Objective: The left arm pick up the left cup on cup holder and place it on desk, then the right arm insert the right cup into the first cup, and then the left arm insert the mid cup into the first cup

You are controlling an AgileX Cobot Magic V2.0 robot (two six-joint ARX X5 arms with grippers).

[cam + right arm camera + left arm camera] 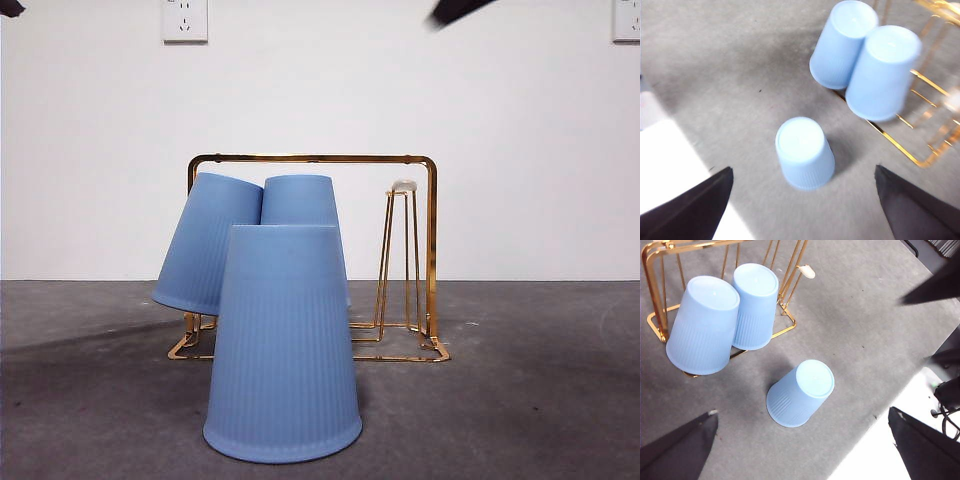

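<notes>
Both my grippers hang high over the table [560, 400], jaws spread wide and empty — the left gripper [800, 450] and the right gripper [805, 210] each look down on one blue cup [282, 345] standing upside down below them, just in front of the rack [431, 250]. Two more cups sit on its pegs — the tilted cup [205, 245] touching the mid cup [300, 200] — and one peg [403, 187] is bare.
</notes>
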